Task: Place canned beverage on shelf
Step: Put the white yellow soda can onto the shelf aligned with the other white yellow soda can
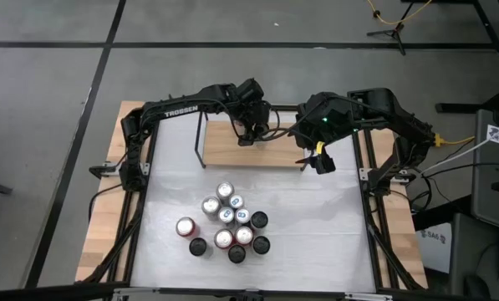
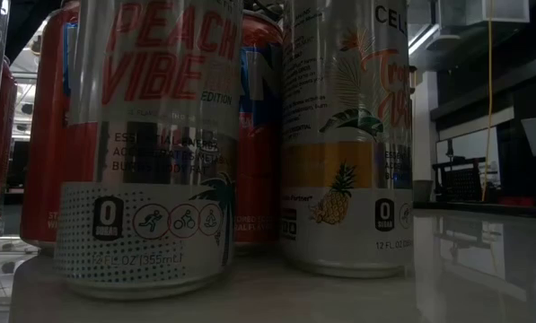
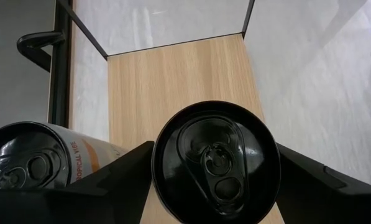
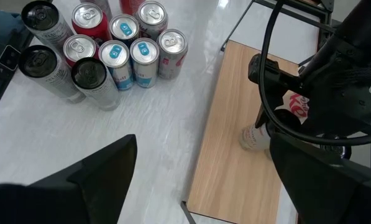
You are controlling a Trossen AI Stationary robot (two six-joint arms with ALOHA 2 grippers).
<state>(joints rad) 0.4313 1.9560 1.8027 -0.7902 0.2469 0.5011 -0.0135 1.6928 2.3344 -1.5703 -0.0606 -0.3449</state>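
Eleven or so cans [image 1: 229, 224] stand clustered on the white tabletop [image 1: 316, 226] in the high view, well apart from the shelf [image 1: 274, 150], a light-wood board with thin black uprights lying at the table's far edge. Both arms reach over that board: the left gripper [image 1: 247, 134] hangs above its middle part, and the right gripper [image 1: 316, 160] hovers at its right end, near the board's front edge. Low view: two silver cans fill the picture, a Peach Vibe can [image 2: 151, 152] and a pineapple-printed can [image 2: 348, 144], with red cans [image 2: 259, 135] behind them; neither arm shows. Left wrist view: the left gripper [image 3: 213, 186] has its two dark fingers [image 3: 120, 171] pressed against either side of a black-topped can [image 3: 215, 163], held over the wooden board [image 3: 173, 81]; a second can [image 3: 33, 158] marked Tropical Vibe stands just beside it on the shelf. Right wrist view: the right gripper [image 4: 201, 180] is spread wide with nothing between its fingers [image 4: 98, 174]; the can cluster [image 4: 104, 53] sits on the white surface, and the left arm [image 4: 322, 93] stands over the board [image 4: 235, 143] with a can partly hidden beneath it.
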